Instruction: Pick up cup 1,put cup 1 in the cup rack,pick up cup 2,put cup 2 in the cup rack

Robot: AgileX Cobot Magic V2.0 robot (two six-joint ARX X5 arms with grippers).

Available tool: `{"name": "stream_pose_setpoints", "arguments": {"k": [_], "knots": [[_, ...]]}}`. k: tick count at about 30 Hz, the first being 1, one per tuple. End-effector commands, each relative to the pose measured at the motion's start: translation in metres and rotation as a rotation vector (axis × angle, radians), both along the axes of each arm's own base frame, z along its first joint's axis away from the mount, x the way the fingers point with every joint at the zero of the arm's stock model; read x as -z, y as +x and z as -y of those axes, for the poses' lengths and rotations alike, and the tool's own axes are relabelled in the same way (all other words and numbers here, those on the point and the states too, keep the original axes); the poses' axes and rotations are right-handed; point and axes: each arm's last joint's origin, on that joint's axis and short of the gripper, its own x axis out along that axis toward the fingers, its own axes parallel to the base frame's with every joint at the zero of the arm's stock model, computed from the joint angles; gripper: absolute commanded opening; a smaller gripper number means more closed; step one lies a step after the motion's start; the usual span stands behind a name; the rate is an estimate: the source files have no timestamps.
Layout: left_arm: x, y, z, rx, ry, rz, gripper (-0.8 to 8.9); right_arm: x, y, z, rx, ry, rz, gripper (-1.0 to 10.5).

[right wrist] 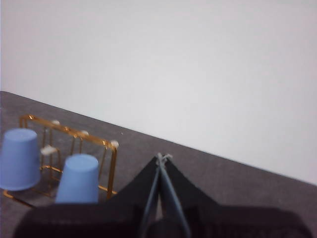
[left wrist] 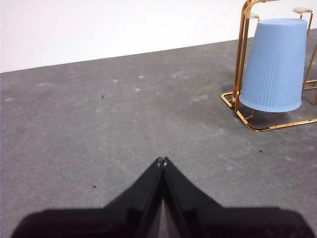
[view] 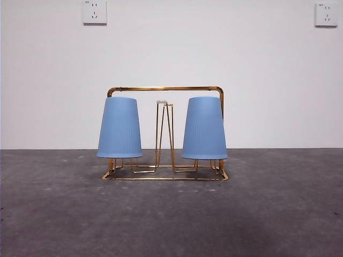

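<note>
The gold wire cup rack stands in the middle of the table. Two blue ribbed cups hang upside down on its outer pegs: one on the left and one on the right. The middle peg loop is bare. In the left wrist view the left cup and a corner of the rack show, well away from my left gripper, which is shut and empty. My right gripper is shut too, raised off to the side of the rack and both cups.
The table is dark grey and speckled, with a white wall behind. Two wall sockets sit high on the wall. Neither arm shows in the front view.
</note>
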Motion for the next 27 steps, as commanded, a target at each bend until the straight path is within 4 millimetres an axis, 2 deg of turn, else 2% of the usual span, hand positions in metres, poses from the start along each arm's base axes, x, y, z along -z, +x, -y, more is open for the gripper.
{"name": "stream_pose_setpoints", "arguments": {"k": [1, 7, 13, 18, 27], "knots": [[0.003, 0.001, 0.0, -0.002, -0.007, -0.008, -0.03, 0.042, 0.013, 0.001, 0.04, 0.04, -0.024, 0.0], [0.003, 0.001, 0.0, -0.002, -0.007, -0.01, -0.03, 0.111, 0.023, 0.002, 0.113, 0.141, -0.065, 0.0], [0.004, 0.001, 0.0, -0.002, -0.007, -0.014, -0.03, 0.154, 0.027, 0.003, 0.14, 0.154, -0.129, 0.0], [0.004, 0.001, 0.0, -0.002, -0.007, -0.015, -0.03, 0.172, 0.028, 0.003, 0.147, 0.146, -0.233, 0.0], [0.004, 0.001, 0.0, -0.002, -0.007, -0.015, -0.03, 0.172, 0.028, 0.003, 0.151, 0.181, -0.247, 0.0]]}}
